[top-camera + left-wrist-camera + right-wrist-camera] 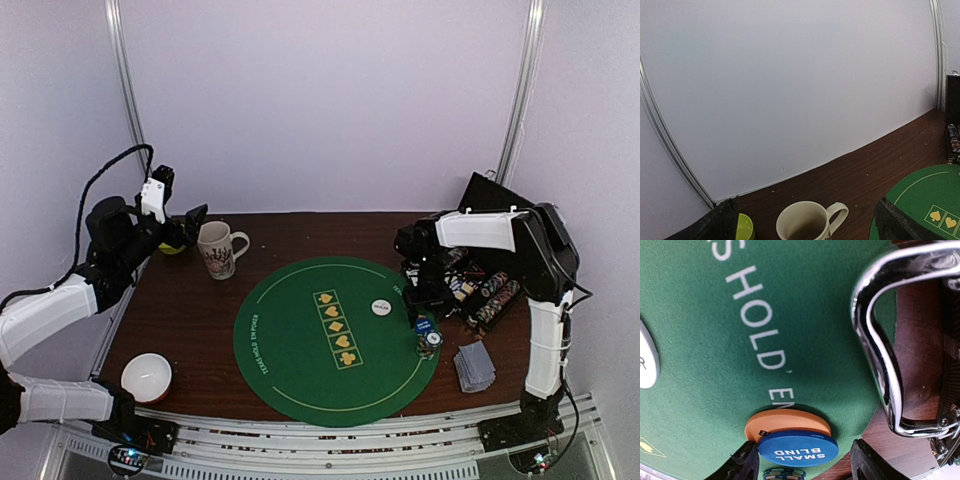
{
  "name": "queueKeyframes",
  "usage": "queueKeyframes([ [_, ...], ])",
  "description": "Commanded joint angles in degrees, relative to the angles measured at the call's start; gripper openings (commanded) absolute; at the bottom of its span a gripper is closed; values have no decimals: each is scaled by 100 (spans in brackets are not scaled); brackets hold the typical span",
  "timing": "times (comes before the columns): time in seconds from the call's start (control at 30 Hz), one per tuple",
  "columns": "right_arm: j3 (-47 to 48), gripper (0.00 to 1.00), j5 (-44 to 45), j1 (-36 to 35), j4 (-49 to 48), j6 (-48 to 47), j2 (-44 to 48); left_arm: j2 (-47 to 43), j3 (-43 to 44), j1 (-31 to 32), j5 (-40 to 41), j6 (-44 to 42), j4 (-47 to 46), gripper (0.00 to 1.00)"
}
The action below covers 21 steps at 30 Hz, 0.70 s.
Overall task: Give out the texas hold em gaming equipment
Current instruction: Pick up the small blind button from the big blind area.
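Obs: right gripper (801, 464) points down over the edge of the green mat (705, 405); jaws part-way apart, nothing gripped. The blue button disc (797, 447), marked SMALL BLIND, lies between its 2 fingers: 1 finger (742, 462) is right at the disc's rim, the other (867, 465) stands clear of it. The disc overlaps an orange button disc (787, 421), and a stack of striped poker chips (785, 473) shows at its edge, directly under the hand. White button disc (381, 307) lies on the mat near the gripper, apart from the stack. Chip case (485, 290), chips racked inside, sits just beside the hand on its outer side. Playing cards (475, 367) lie piled on the bare table (200, 320), nearer the arm's base. Left gripper (807, 220): raised, jaws wide apart, empty; mug (218, 250) below between the fingers, green bowl (744, 227) beside 1 finger.
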<state>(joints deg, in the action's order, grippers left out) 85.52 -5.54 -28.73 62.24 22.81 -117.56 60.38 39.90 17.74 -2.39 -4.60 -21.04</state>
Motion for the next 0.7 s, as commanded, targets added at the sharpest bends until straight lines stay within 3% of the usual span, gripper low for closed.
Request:
queueKeyframes([
  [0.0,-11,65,74,-111,100,79,-176,-92,-26,36,-32,-115,-338,98],
  [0.27,-65,67,146,-168,57,145,-223,-108,-44,37,-36,-127,-363,98],
  [0.47,40,60,332,-177,202,162,-183,-91,-44,37,-33,-143,-359,98],
  [0.67,46,65,613,-177,468,200,-120,-103,-35,37,-50,-141,-358,98],
])
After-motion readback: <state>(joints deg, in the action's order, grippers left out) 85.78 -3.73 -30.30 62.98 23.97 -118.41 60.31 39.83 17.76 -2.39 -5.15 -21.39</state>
